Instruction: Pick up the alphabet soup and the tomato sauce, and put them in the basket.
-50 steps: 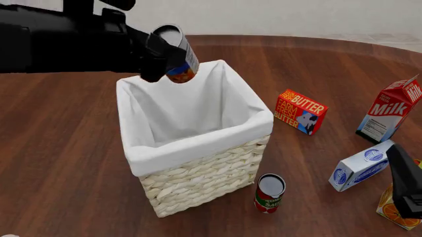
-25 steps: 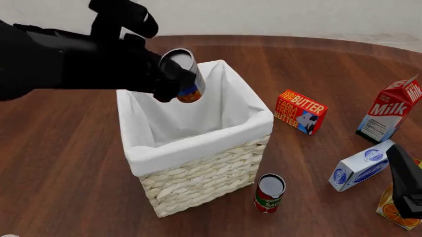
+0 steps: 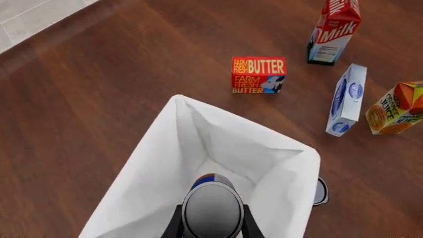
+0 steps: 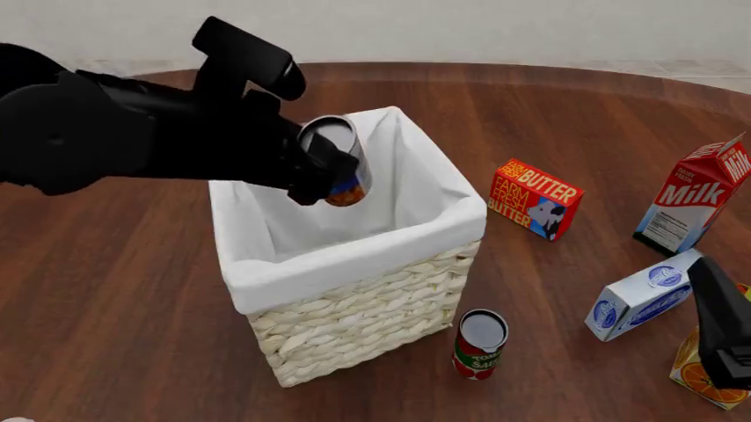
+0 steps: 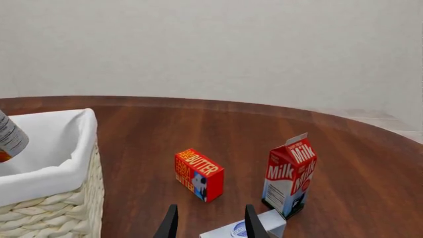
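So the round dark wood-grain bench (image 4: 141, 290) is the biggest thing here, smooth and a bit glossy. On it stands the basket (image 4: 375, 321), a tall square one with chunky cream wicker weave on the sides and a soft white cloth liner folded over the rim. Right now we're on the first drop: the left end effector (image 4: 319, 167) is clamped on the alphabet soup (image 4: 340, 158), holding it tilted over the open mouth of the basket, toward the far-left side. In the left wrist view you look straight down past the can's silver lid into the liner, with a black finger on each side of the can, so it looks lined up inside the rim. I'd say the next move is just to lower a touch and let go, keeping clear of the liner's folded edge so the can doesn't catch on it; a smooth metal cylinder held at a tilt will probably roll when it lands. The tomato sauce (image 4: 479, 343) stands upright on the bench just beside the basket's near-right corner, red and green label, shiny flat top, not picked up yet. The right end effector (image 5: 209, 223) hangs low over by the cartons with its fingers apart, holding nothing, so that one's probably its job.
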Controlling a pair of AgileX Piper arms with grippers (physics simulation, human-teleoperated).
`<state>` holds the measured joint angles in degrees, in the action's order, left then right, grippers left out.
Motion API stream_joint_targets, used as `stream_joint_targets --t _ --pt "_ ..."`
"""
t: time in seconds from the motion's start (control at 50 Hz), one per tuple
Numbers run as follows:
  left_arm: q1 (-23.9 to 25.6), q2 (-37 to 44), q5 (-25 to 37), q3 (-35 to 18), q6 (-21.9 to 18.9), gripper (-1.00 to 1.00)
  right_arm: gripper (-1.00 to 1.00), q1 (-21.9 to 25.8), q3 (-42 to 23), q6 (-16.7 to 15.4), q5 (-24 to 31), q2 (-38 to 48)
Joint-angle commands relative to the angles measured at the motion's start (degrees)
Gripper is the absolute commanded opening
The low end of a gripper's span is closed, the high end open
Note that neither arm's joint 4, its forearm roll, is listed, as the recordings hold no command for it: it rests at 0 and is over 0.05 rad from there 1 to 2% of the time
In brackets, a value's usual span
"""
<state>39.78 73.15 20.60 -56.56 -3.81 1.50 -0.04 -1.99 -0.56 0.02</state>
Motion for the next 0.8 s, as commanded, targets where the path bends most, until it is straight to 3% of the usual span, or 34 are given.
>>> stream_joint_targets --t 0.02,0.76,0.78,0.8 --pt "0.2 0.5 -0.3 -0.2 -1.2 -1.0 1.0 0.1 0.0 -0.1 0.0 0.0" --pt "1.0 2.4 -0.4 0.8 -0.6 -1.0 1.0 0.5 0.0 -0.4 0.1 0.0" --pt "0.7 2.6 -0.4 0.7 -0.7 1.0 1.0 0.5 0.0 -0.3 0.1 0.0" --pt "0.7 2.6 -0.4 0.7 -0.7 1.0 1.0 0.5 0.0 -0.3 0.1 0.0"
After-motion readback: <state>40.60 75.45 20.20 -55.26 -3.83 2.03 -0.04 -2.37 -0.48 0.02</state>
